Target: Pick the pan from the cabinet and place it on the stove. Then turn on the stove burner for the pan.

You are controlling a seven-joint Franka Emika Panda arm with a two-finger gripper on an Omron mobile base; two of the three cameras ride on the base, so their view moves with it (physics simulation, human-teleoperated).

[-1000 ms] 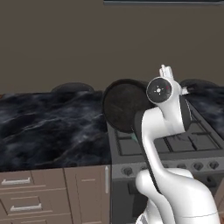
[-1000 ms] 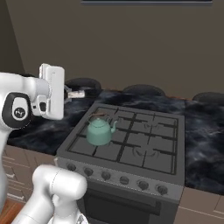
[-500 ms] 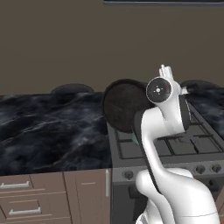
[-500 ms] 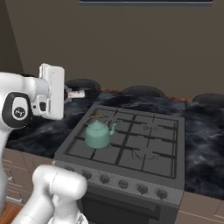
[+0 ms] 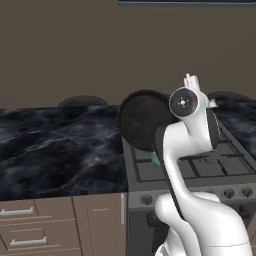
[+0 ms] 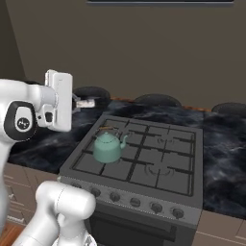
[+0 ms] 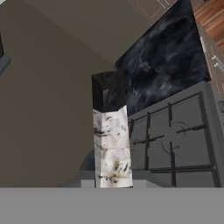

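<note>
Pincer (image 7: pixel 113 181) is clamped tight on the pan handle (image 7: pixel 111 144); in hand view the speckled pale part of the handle runs up from betw the tips and ends in a black section. The pan (image 5: pixel 145 120) is carried in the air, tipped up on edge so its round black face looks toward the left base cam, above the stove's (image 6: pixel 144 158) left-front area, partly behind the white arm. From the right base view the handle end (image 6: pixel 85 103) pokes out beside the hand, left of the stove's left edge, over the dark marble counter (image 5: pixel 55 150).

A teal kettle (image 6: pixel 108 147) sits on the stove's front-left burner, below and right of the hand, not touching the pan. The stove's other grates are bare: back-left, both right burners. Knob row (image 6: pixel 134 202) runs along the stove's front edge. Plain wall behind the stove, w/ open air betw it and the pan.
</note>
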